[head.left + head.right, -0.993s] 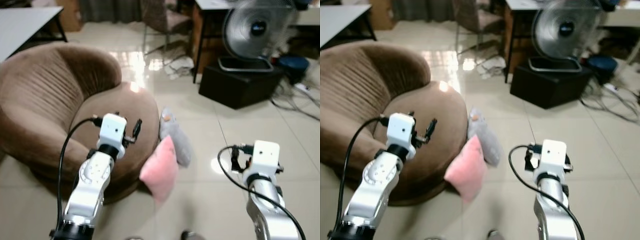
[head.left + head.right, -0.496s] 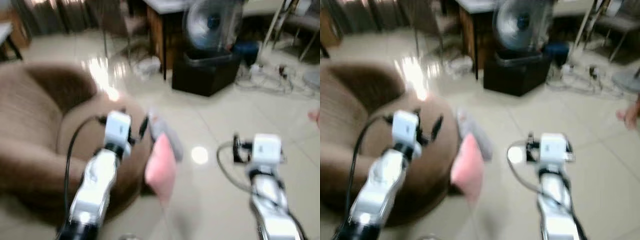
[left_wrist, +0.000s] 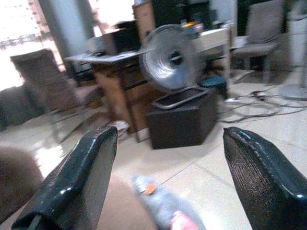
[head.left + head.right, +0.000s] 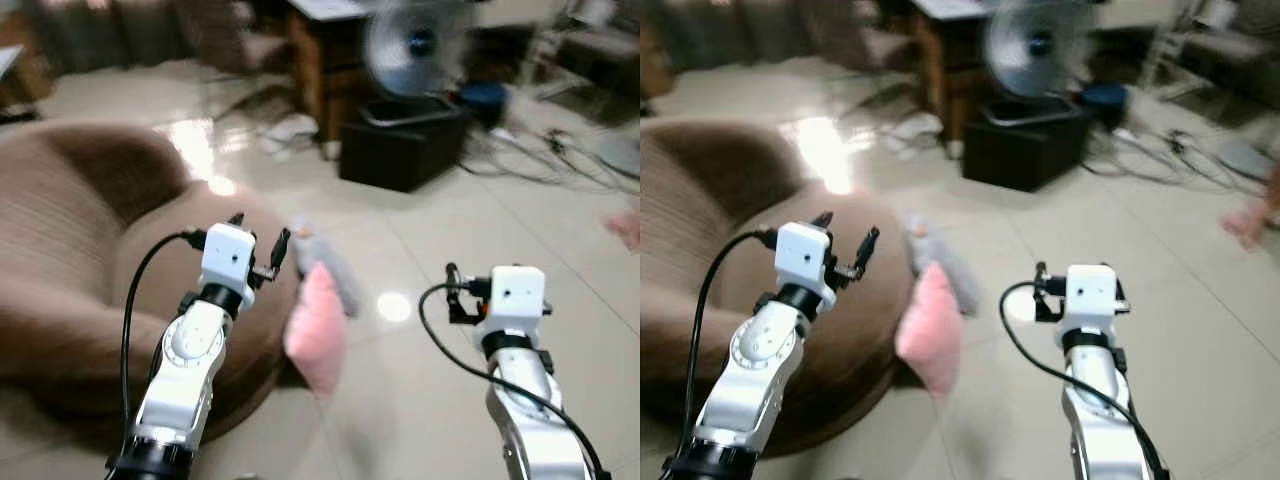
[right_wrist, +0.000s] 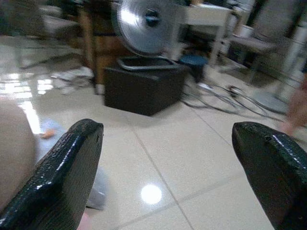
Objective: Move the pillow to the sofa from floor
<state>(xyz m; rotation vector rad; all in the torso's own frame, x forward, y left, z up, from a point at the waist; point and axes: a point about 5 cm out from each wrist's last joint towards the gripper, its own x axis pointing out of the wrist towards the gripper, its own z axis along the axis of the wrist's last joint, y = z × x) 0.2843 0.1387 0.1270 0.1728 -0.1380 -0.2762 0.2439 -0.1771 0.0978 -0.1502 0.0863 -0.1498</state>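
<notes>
A pink pillow (image 4: 318,325) stands on edge on the tiled floor, leaning against the front of the round brown sofa (image 4: 80,230). A grey stuffed thing (image 4: 335,270) with an orange spot lies just behind it. My left gripper (image 4: 258,232) is open, raised over the sofa's seat edge, a little left of the pillow and apart from it. In the left wrist view the pink corner (image 3: 184,223) and the grey thing (image 3: 160,203) lie below the spread fingers. My right gripper (image 5: 168,127) is open over bare floor to the pillow's right, holding nothing.
A fan (image 4: 410,45) stands on a black box (image 4: 400,150) beside a wooden desk ahead. Cables (image 4: 540,150) trail over the floor at the right. A blurred part of a person (image 4: 1250,225) shows at the right edge. Bare tiles lie between pillow and box.
The whole picture has shifted and blurred, so the camera has swung to the right. Both grippers stay open and raised. The pillow still leans on the sofa.
</notes>
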